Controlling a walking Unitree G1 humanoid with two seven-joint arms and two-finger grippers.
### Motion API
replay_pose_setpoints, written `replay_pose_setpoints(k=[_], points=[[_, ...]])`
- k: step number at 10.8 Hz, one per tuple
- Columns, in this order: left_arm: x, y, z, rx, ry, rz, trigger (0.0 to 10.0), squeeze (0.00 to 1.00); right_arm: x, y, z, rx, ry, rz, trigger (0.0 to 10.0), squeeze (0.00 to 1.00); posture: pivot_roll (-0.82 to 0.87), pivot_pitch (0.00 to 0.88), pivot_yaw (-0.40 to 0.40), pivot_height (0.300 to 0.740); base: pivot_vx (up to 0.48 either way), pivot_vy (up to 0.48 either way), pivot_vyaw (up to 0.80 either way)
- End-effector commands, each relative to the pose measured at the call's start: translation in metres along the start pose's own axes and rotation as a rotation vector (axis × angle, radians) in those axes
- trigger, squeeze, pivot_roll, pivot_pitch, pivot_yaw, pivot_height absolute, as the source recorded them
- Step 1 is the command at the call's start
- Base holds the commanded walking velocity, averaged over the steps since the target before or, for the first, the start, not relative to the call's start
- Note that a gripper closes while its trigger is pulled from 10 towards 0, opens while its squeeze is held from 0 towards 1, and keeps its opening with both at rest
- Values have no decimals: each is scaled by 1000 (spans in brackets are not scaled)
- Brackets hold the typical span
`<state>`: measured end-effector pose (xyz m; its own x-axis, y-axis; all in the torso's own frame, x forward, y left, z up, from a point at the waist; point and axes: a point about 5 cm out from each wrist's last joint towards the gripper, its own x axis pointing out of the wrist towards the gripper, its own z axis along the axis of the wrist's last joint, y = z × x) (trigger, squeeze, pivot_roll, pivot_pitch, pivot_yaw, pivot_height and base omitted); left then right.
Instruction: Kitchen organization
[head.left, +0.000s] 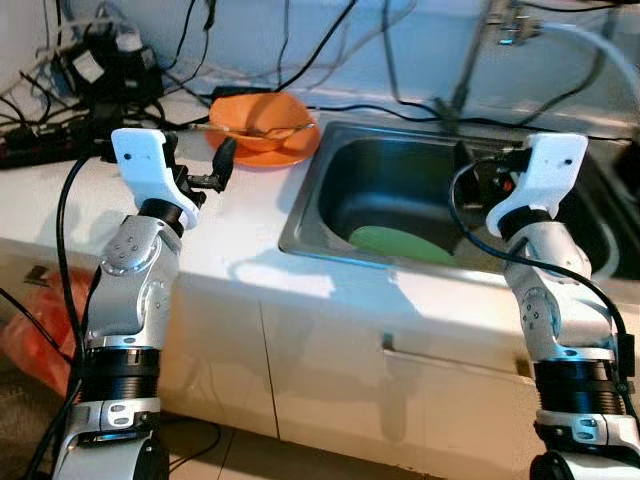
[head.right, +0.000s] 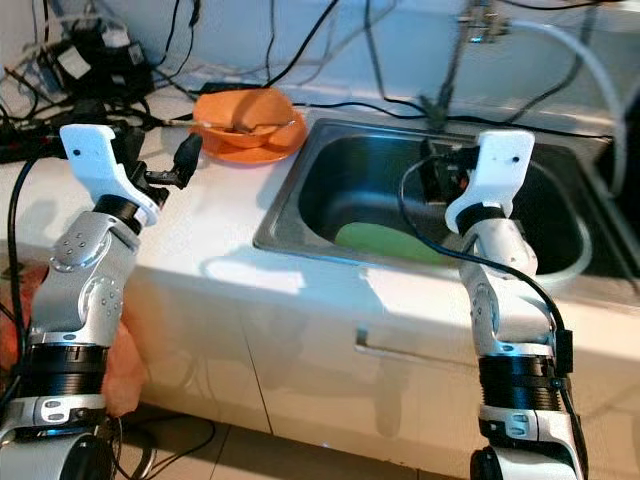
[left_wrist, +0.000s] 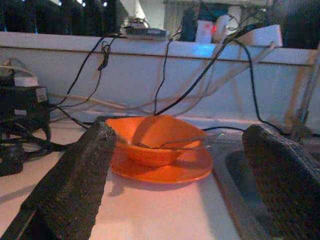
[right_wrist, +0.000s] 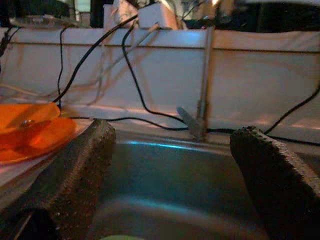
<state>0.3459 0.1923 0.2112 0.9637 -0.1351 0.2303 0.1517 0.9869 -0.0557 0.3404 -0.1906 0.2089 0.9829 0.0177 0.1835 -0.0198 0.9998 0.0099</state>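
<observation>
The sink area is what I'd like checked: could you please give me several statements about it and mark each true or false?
1. The orange bowl sits on an orange plate on the counter. True.
2. A green plate lies inside the sink. True.
3. The left hand grips the bowl. False: it is open, short of the bowl, apart from it.
4. The right hand is shut on the green plate. False: it is open above the sink, holding nothing.
5. A utensil rests in the bowl. True.
</observation>
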Motion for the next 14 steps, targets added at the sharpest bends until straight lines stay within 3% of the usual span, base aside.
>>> replay_pose_setpoints(k=[1, 4, 10, 14], points=[[0, 2, -3, -20, 19, 15, 10000, 0, 1, -1, -1, 6, 2, -28, 10000, 0, 107, 0, 31, 740, 0, 0, 0], [5, 9, 3, -27, 22, 45, 10000, 0, 3, 4, -3, 54, -5, -52, 10000, 0, 126, 0, 36, 740, 0, 0, -654], [14, 21, 9, -58, 1, 125, 10000, 0, 13, 10, 8, 70, -37, -27, 10000, 0, 115, 0, 4, 740, 0, 480, 0], [17, 3, 14, -75, -42, 43, 10000, 0, 16, 11, 8, 68, -59, -51, 10000, 0, 123, 0, -2, 740, 68, 0, 0]])
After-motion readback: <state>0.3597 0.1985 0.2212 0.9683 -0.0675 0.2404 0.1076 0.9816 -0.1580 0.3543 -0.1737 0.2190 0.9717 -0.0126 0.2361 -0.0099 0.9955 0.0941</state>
